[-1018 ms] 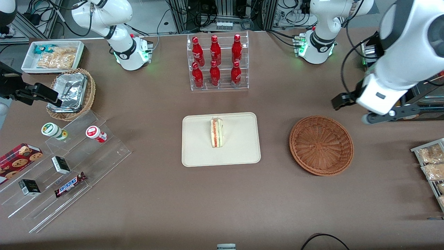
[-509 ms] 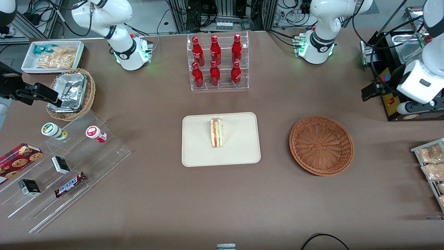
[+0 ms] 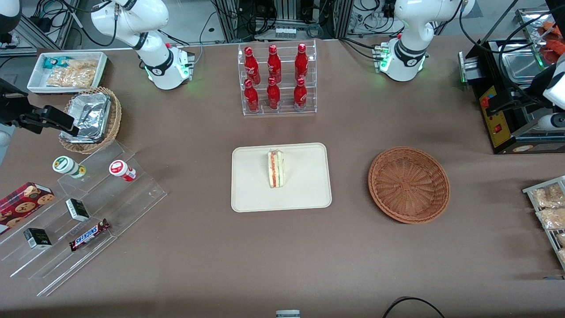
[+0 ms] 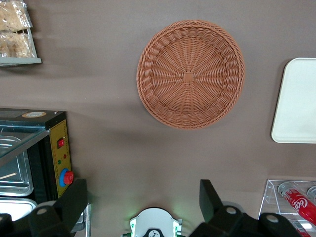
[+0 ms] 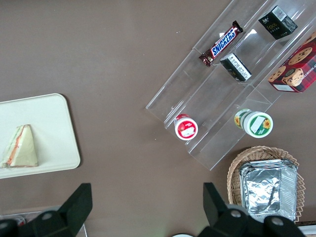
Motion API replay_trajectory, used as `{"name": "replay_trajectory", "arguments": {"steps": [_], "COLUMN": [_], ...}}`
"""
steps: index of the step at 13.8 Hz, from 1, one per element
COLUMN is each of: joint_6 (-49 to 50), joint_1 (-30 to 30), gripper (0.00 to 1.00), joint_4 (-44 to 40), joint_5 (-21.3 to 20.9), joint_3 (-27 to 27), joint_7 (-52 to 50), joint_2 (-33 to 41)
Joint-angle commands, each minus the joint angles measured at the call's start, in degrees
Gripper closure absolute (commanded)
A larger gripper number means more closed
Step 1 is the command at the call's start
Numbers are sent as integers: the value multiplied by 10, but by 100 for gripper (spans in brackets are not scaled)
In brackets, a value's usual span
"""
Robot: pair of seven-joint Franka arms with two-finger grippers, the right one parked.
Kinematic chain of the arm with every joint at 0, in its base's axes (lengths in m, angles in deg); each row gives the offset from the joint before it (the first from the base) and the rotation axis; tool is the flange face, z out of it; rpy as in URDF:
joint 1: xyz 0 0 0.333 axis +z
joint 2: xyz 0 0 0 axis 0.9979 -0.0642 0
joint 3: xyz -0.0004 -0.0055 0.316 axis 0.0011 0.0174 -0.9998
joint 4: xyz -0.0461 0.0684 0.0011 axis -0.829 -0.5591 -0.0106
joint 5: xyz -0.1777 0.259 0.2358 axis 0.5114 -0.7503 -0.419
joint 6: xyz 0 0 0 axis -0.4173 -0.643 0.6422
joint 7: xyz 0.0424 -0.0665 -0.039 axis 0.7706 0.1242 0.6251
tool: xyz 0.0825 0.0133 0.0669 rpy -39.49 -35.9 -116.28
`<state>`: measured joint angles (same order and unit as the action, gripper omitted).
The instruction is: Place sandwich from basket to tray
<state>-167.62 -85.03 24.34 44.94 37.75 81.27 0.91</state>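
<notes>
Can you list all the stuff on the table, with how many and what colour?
sandwich: 1, white with red and green filling, on the tray
tray: 1, cream, mid-table
basket: 1, reddish-brown, nothing in it, beside the tray
cola bottles: 6, red, in a clear rack
Snickers bar: 1, brown, on clear steps
foil container: 1, silver, in a tan basket
gripper: 1, black, open, high above the table near the toaster oven

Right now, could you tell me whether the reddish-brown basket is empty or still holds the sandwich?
Empty: the basket shows only bare weave, the sandwich lies on the tray, and the gripper is open, high above the table.
</notes>
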Motion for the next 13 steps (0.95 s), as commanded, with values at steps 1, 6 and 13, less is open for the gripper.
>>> {"name": "replay_trajectory", "arguments": {"steps": [1, 6, 13], "joint_6": [0, -4, -36], "joint_1": [-10, -6, -3], "gripper": [0, 0, 0], "joint_4": [13, -4, -17], "joint_5": [2, 4, 5], "joint_3": [-8, -3, 3], "joint_7": [2, -4, 1], "joint_2": [16, 12, -3]}}
